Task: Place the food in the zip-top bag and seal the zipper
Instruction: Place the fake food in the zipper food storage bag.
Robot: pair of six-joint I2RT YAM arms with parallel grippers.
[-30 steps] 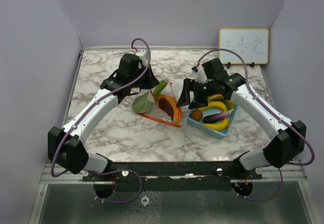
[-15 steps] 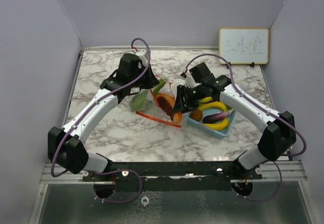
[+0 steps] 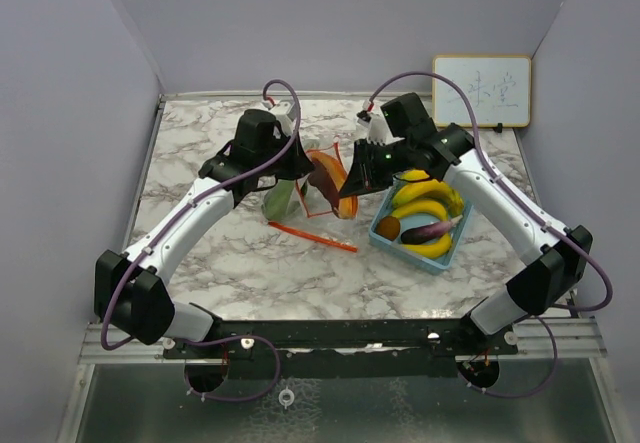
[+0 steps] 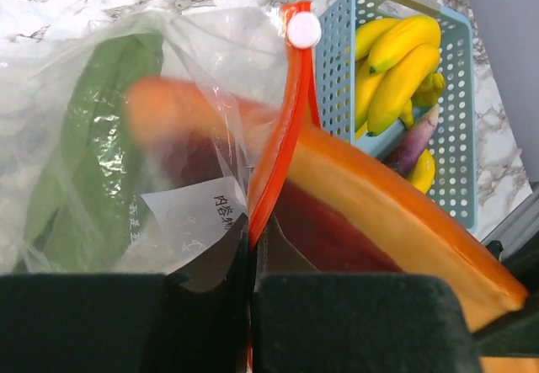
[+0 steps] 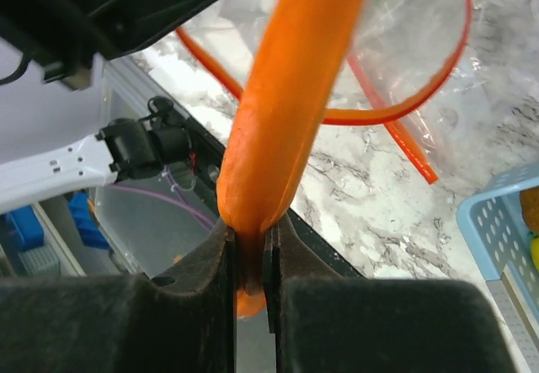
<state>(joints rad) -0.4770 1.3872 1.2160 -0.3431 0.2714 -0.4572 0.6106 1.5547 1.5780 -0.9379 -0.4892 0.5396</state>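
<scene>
Straight out from the clenched right hand (image 5: 251, 259), a smooth orange food wedge (image 5: 290, 112) pokes into the crinkly clear bag (image 4: 80, 78); left hand (image 4: 251, 259) pinches its zipper rim (image 4: 282, 116).

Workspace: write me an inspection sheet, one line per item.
Surface: marble table, white and grey.
Job's things: zip-top bag unsealed, green leaf inside; orange food piece at its mouth; bananas, eggplant, brown piece in the blue basket.
Clutter: nothing seen.
Grippers: left gripper shut on the bag's zipper edge; right gripper shut on the orange food piece.
Cables: purple cables looped above both wrists.
Surroundings: whiteboard at back right; plain walls.
</scene>
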